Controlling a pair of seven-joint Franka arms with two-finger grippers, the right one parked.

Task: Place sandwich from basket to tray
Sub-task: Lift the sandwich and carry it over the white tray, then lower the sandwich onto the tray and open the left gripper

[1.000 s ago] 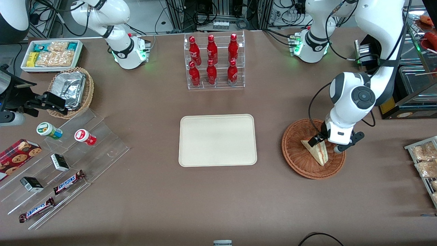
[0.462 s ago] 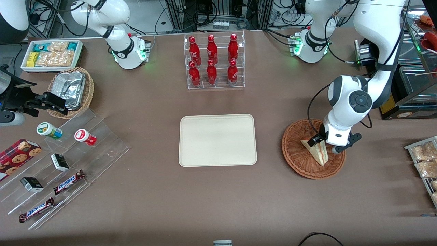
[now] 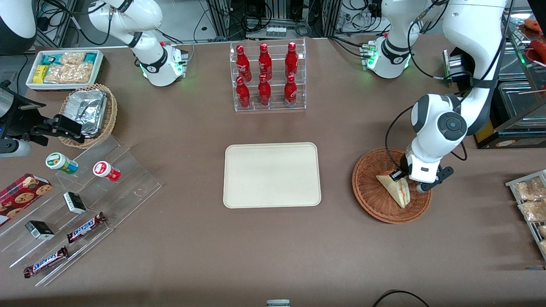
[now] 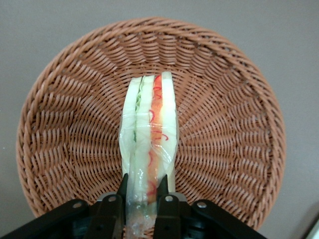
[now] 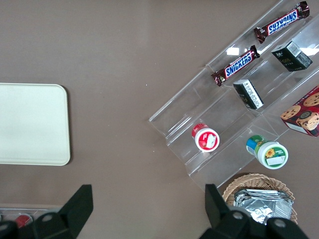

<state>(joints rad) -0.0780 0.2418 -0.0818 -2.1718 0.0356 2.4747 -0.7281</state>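
Note:
The sandwich (image 3: 396, 189) is a pale wedge with red and green filling in clear wrap. It lies in the reddish-brown wicker basket (image 3: 369, 194) toward the working arm's end of the table. My left gripper (image 3: 403, 177) is down in the basket, shut on the sandwich's wide end. In the left wrist view the two black fingers (image 4: 122, 188) press on both bread faces of the sandwich (image 4: 149, 134), with the gripper (image 4: 142, 183) over the basket (image 4: 65, 134). The cream-white tray (image 3: 271, 175) sits bare at the table's middle.
A clear rack of red bottles (image 3: 266, 76) stands farther from the front camera than the tray. A wire rack of snack packets (image 3: 531, 200) is at the table's edge beside the basket. A tan basket of foil packets (image 3: 89, 113), a white bin (image 3: 64, 68) and a clear stepped stand (image 3: 81, 204) lie toward the parked arm's end.
The fingers have closed in on the sandwich's wide end, which now looks squeezed narrower. The wrist shifted only slightly, and the sandwich stays in the basket.

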